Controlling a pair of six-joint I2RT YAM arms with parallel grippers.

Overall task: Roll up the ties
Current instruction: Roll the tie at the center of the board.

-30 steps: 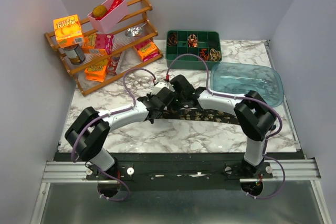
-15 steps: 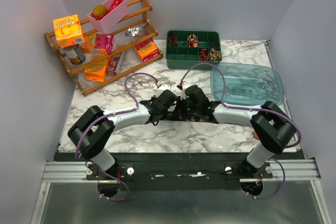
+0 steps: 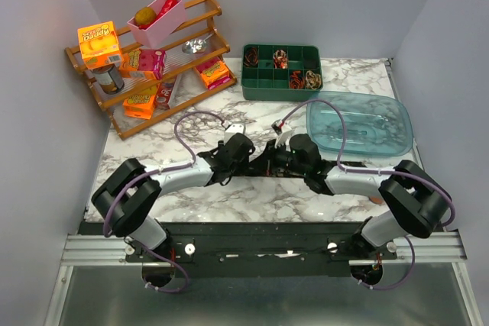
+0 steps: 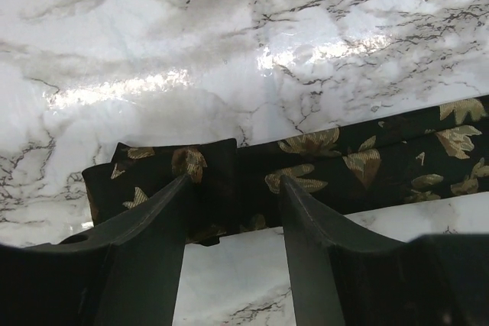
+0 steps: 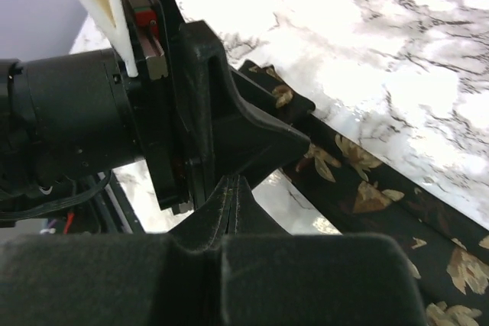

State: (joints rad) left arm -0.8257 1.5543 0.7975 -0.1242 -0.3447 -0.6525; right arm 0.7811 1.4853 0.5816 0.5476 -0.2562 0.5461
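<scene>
Left gripper (image 4: 233, 215) stands with its two fingers (image 4: 306, 227) parted and clamps nothing. They sit on either side of a small fold near the end of the tie (image 4: 359, 162), and pale marble shows in the gap between them. That tie, dark cloth with gold leaf shapes, lies flat on the tabletop (image 4: 229, 51). In the left wrist view its short folded end is to the left and the rest runs off the right edge.

Opposite it, the right gripper (image 5: 231, 182) is clenched tight, fingertips pressed together with no cloth between them that I can see. Its tip is held higher than the left gripper's fingers, well above the tie.

From overhead, the two arms meet nose to nose at the middle of the tabletop and hide most of the tie. At the back, a green divided tray (image 3: 267, 94) holds a few small coiled ties (image 3: 296, 79) in its compartments, and a clear blue tub (image 3: 359, 124) rests near its right front corner.
</scene>
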